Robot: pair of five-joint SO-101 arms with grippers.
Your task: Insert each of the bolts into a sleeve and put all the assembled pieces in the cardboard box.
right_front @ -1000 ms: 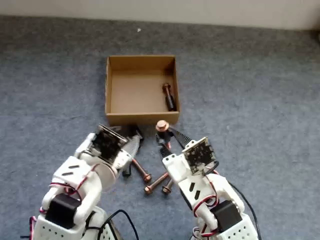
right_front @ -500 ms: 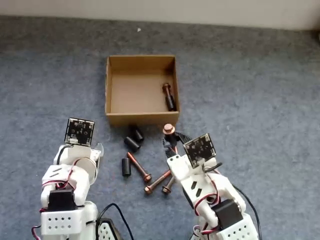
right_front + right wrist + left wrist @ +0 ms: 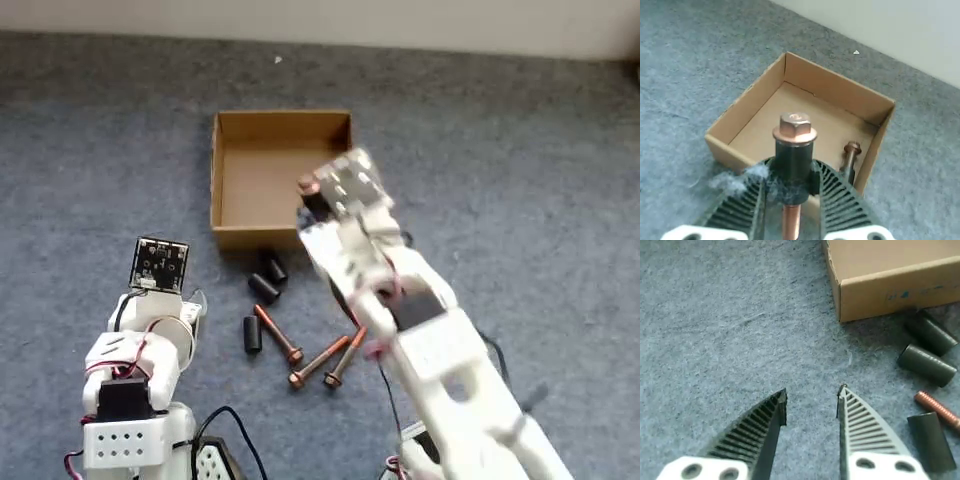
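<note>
Right hand clamped on sleeved bolt, upright, over cardboard box near its front wall. Left hand half open, empty, above tabletop. Risk: early release clips rim, piece drops outside among loose bolts

The right fingers clamp a sleeved bolt, head outward; the cardboard box beyond holds another assembled piece.

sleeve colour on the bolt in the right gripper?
The sleeve is black, on a copper-coloured bolt. The right wrist view shows it best.
</note>
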